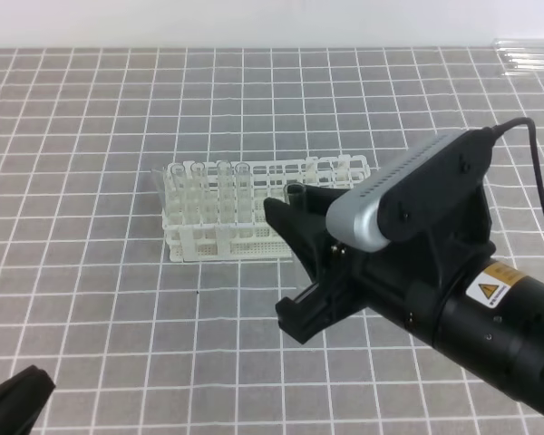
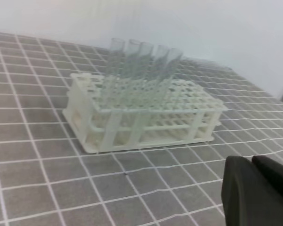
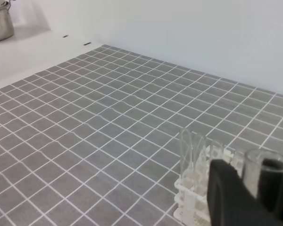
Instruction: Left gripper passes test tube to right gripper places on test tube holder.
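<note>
One upright test tube (image 3: 266,181) in right gripper (image 1: 295,272)

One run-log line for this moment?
right gripper: holds test tube above test tube holder | left gripper: shut, low left, empty | stage: placing

- Exterior high view looks down from above and behind right gripper (image 1: 290,272).
- Wrist views ride low behind their jaws; all share test tube holder (image 1: 219,237).

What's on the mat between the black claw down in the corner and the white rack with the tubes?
Nothing. In the exterior high view, only bare grey gridded mat lies between the left gripper and the test tube holder.
</note>
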Robot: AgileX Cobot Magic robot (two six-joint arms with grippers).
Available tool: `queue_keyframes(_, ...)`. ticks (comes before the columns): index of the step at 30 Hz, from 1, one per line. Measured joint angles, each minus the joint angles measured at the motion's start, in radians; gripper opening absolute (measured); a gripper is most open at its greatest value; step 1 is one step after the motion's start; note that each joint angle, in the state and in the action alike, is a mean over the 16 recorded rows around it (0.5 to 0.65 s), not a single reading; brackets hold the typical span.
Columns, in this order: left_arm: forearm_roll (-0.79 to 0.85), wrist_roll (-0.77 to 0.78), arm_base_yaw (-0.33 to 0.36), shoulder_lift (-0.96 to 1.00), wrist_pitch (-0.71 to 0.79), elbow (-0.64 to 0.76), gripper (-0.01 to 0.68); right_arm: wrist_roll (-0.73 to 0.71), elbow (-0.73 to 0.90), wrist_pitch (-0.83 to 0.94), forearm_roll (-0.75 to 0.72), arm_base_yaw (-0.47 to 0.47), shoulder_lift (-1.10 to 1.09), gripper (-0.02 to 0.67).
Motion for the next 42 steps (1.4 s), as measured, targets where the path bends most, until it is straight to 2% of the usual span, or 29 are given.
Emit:
queue_keyframes(9,0.004,0.000,0.000,0.001,0.066,0.002,-0.001,-0.029,0.000,-0.010,-0.003,0.000,0.001,0.098)
queue_keyframes(31,0.004,-0.001,0.000,-0.002,0.072,-0.001,-0.001,-0.032,0.016,-0.069,-0.018,-0.003,0.002,0.098)
queue_keyframes(36,0.004,-0.001,0.000,-0.001,0.072,0.000,-0.001,0.080,0.053,-0.136,-0.131,-0.031,0.003,0.098)
queue_keyframes(42,0.004,-0.001,0.000,-0.001,0.073,0.000,-0.001,0.360,0.104,-0.261,-0.400,-0.132,0.028,0.098)
